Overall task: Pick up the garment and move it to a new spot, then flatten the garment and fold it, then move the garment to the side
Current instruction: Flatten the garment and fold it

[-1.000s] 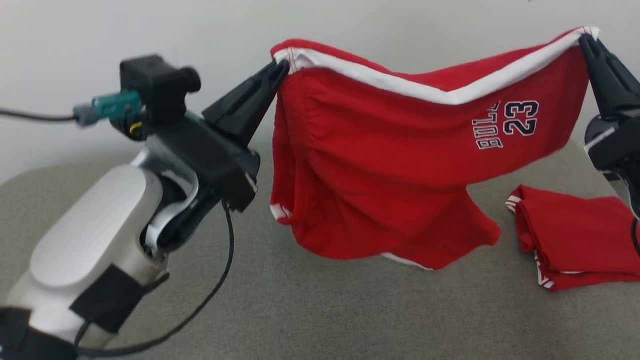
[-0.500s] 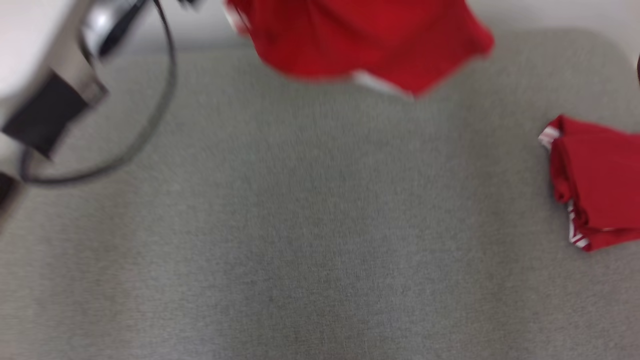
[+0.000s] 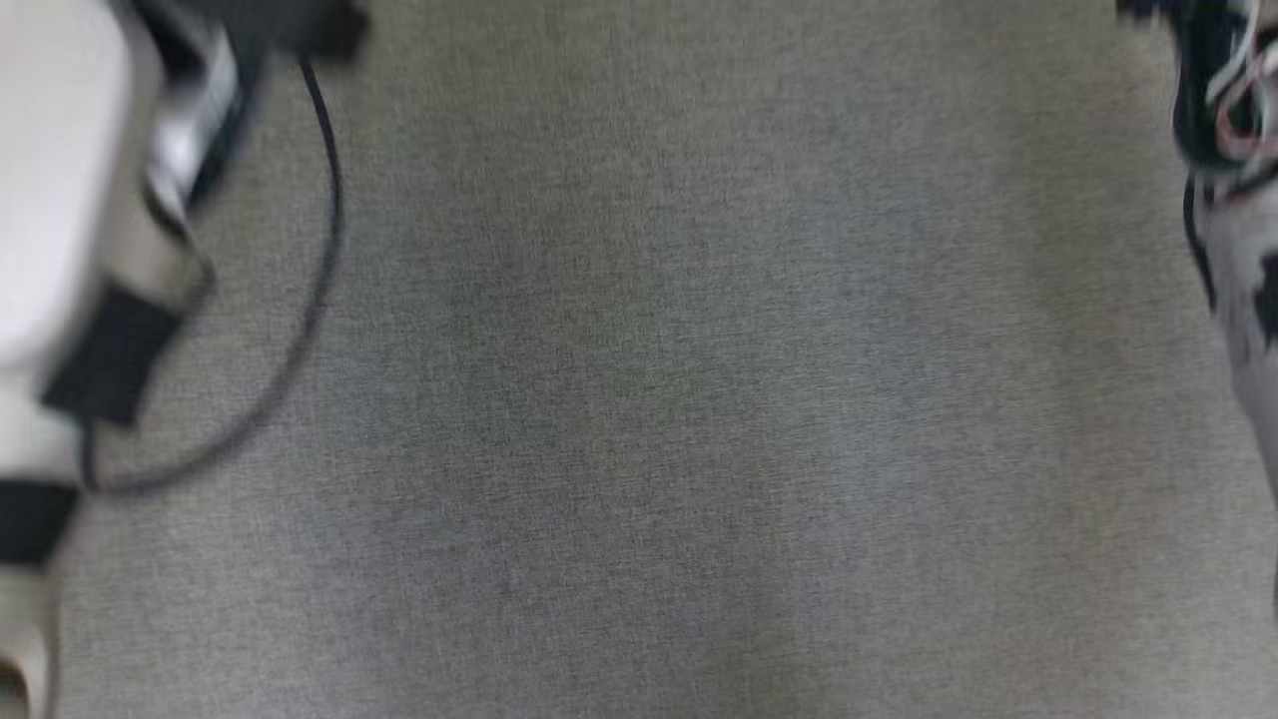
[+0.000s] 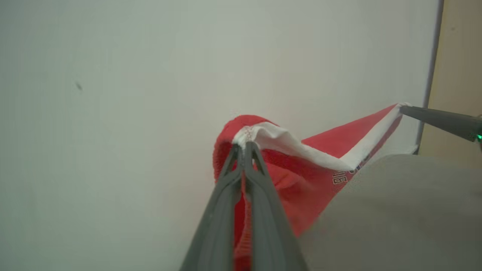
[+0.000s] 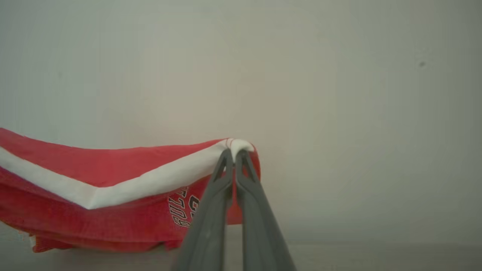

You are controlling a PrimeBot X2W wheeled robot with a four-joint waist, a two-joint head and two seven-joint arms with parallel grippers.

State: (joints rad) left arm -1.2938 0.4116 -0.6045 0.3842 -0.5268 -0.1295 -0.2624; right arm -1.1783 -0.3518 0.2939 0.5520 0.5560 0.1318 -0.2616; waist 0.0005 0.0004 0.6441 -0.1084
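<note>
Two tools hold a red garment stretched in the air in front of a pale wall. The left tool is pinched closed on one end of the garment's white band. The right tool is pinched closed on the other end. The band sags between them, with dark lettering on the red cloth below it. The blurred head view shows a grey tabletop, with a pale forearm and a looping black cable at its left.
</note>
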